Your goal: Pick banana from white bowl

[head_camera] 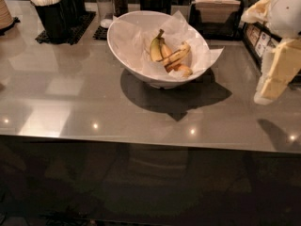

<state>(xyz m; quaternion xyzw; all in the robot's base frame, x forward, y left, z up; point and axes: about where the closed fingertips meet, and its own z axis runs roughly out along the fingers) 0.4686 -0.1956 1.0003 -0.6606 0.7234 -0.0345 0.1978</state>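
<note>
The white bowl [123, 45] stands on the grey counter at centre back, lined with crinkled white paper. Three bananas lie in it. The banana [177, 56], dull yellow with dark brown streaks, lies across the middle right. A greenish-yellow banana [154, 50] lies to its left, and a smooth orange-yellow banana [185, 70] lies low at the right. My gripper [276, 76], cream-coloured, hangs at the right edge of the view. It is above the counter and well to the right of the bowl, clear of it.
Black holders with white sticks [49, 6] stand at the back left on a black mat. Shakers [112, 1] and a napkin dispenser [216, 11] stand behind the bowl. A rack of packets [261, 41] is at the back right. The counter's front edge [141, 142] runs across the lower half of the view.
</note>
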